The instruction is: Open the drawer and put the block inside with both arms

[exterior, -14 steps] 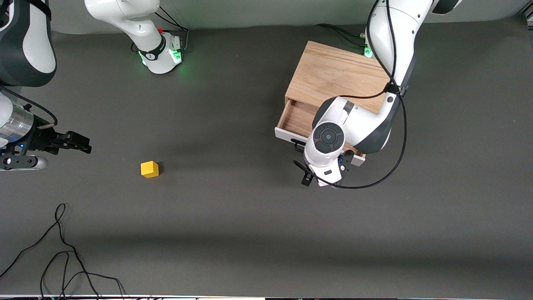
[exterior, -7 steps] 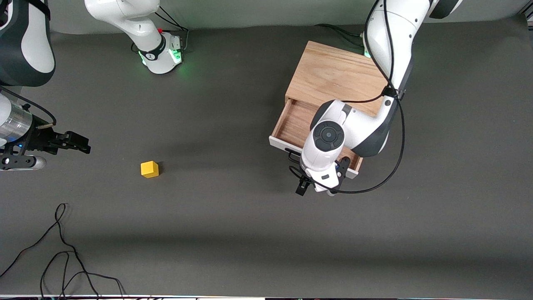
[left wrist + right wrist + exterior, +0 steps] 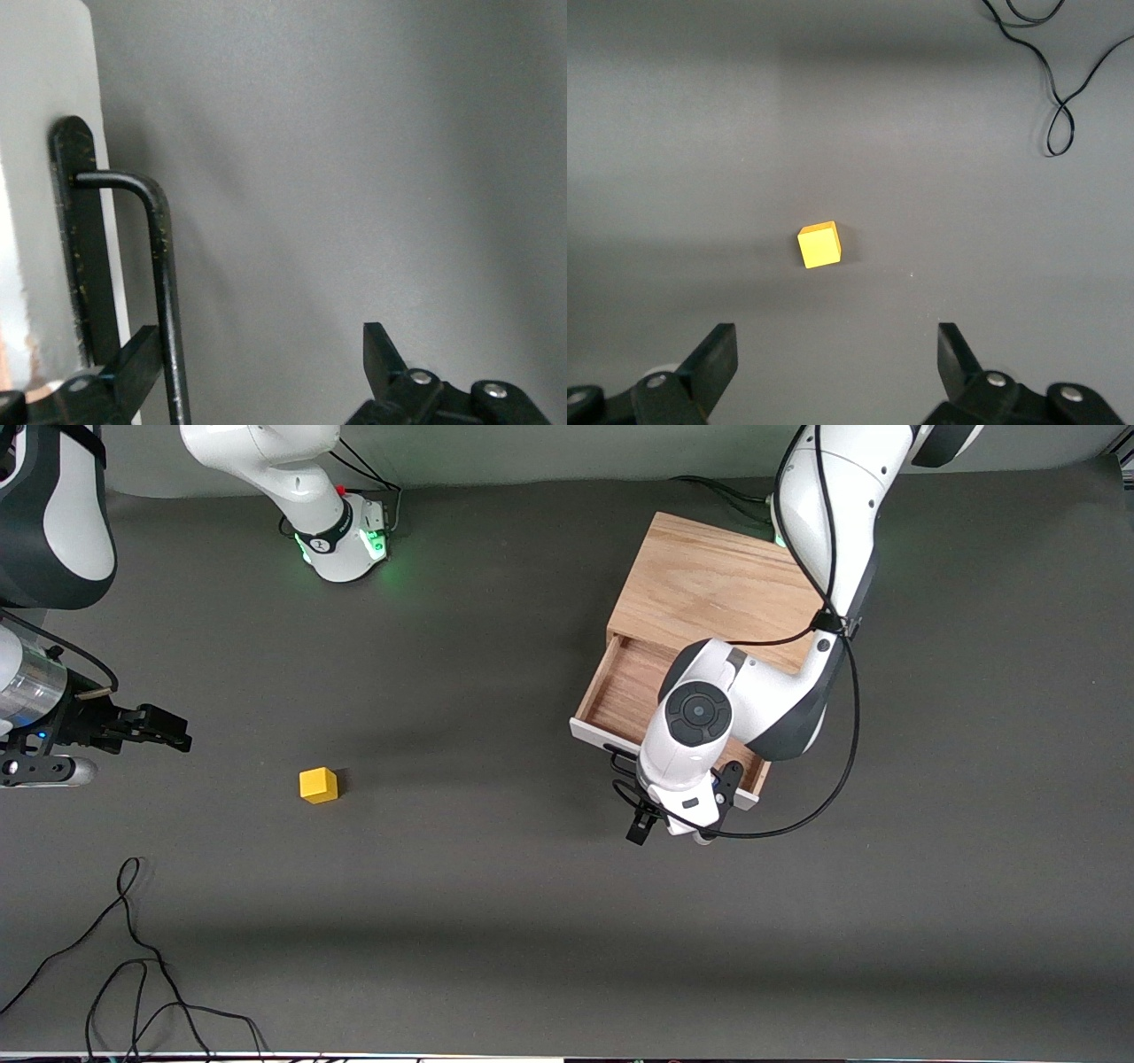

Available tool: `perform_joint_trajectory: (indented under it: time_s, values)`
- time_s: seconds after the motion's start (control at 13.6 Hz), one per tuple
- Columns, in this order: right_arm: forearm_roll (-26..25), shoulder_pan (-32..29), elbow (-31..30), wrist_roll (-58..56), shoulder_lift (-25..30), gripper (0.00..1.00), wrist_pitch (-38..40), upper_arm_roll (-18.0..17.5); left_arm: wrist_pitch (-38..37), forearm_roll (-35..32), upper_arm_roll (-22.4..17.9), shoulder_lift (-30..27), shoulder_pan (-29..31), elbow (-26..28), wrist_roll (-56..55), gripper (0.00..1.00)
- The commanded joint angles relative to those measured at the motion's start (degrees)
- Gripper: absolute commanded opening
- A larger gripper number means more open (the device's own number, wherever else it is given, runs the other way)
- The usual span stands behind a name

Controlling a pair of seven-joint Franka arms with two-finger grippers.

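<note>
The drawer (image 3: pixel 625 682) of the oak cabinet (image 3: pixel 709 584) stands partly pulled out, and its wooden inside shows. My left gripper (image 3: pixel 259 341) is open in front of the drawer's white front (image 3: pixel 44 88). One finger sits between the front and the black wire handle (image 3: pixel 159 266), so the handle bar lies between the jaws. In the front view the left hand (image 3: pixel 682 788) covers its fingers. The yellow block (image 3: pixel 318 785) lies on the table toward the right arm's end and also shows in the right wrist view (image 3: pixel 819 245). My right gripper (image 3: pixel 182 735) is open and empty, apart from the block.
A loose black cable (image 3: pixel 133 957) lies on the table nearer to the front camera than the block; it also shows in the right wrist view (image 3: pixel 1063 88). The right arm's base (image 3: pixel 341 540) stands at the table's back edge.
The drawer has slid farther out toward the front camera, with my left gripper moving along at its handle. The right gripper and the block have hardly moved.
</note>
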State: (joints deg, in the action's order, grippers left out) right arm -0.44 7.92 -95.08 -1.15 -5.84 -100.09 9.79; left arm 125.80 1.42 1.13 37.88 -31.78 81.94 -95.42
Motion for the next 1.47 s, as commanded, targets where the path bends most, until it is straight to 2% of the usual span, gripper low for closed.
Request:
perform_joint_trajectory:
  time_s: [0.0,0.29,0.52,0.74,1.11,1.4]
  values:
    - [1.1,0.3,1.2,0.1,-0.5,1.00,0.4,0.4,-1.2,-1.6,-0.3,0.1,0.1,-2.8,0.2,1.00]
    - [1.1,0.2,1.3,0.1,-0.5,1.00,0.3,0.3,-8.7,-1.6,-0.3,-3.6,0.5,-3.2,2.4,1.00]
    - [1.1,0.2,1.3,0.1,-0.4,1.00,0.3,0.3,-14.5,-0.7,0.3,-8.6,4.7,-3.4,8.4,1.00]
    - [1.1,0.3,1.4,0.1,-0.3,1.00,0.3,0.4,-22.1,1.5,0.1,-13.7,8.3,-3.0,22.5,1.00]
    - [1.0,0.3,1.8,0.0,-0.3,1.00,0.3,0.3,-37.6,3.3,0.0,-22.0,19.2,-2.8,53.4,1.00]
    - [1.0,0.3,3.6,0.0,0.1,1.00,0.4,0.3,-41.1,2.9,-0.3,-27.5,25.5,0.1,71.9,1.00]
